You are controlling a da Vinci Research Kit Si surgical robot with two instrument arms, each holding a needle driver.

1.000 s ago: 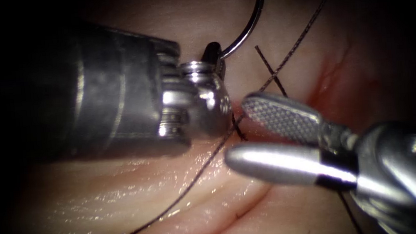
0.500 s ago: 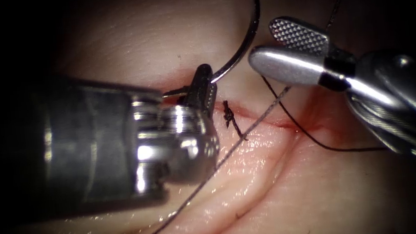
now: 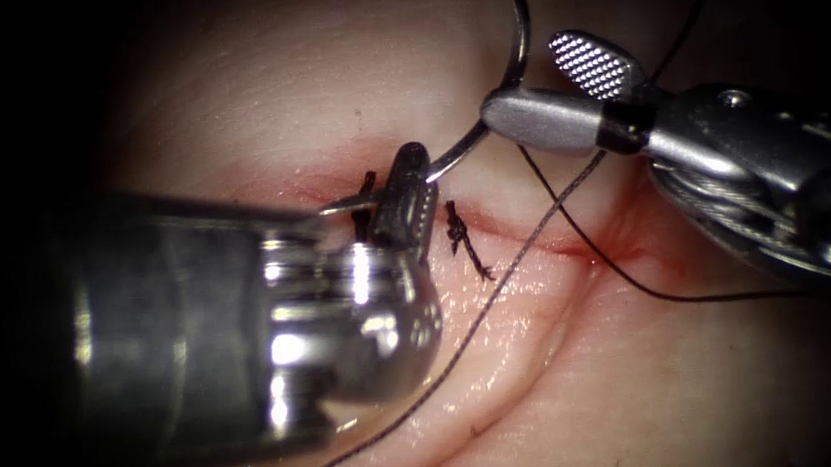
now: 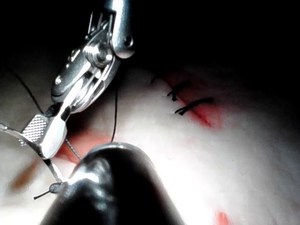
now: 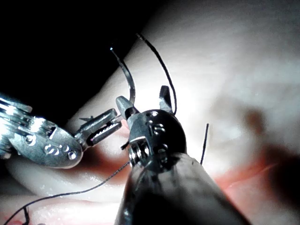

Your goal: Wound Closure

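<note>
Left tool (image 3: 410,192) clamped on needle (image 3: 494,101) near its tip, above the cut. Right tool (image 3: 549,91) at two o'clock, jaws apart astride needle's curve. Thread (image 3: 500,286) slack over tissue (image 3: 650,384).

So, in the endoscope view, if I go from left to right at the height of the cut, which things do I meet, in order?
Left tool, shut on the needle near its tip → knotted stitch on the cut → thread running diagonally → right tool, open around the needle's curve.

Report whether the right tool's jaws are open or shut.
Open. In the endoscope view the right tool shows its two jaws spread apart around the needle, not clamped on it; the left tool holds the needle near its tip.
</note>
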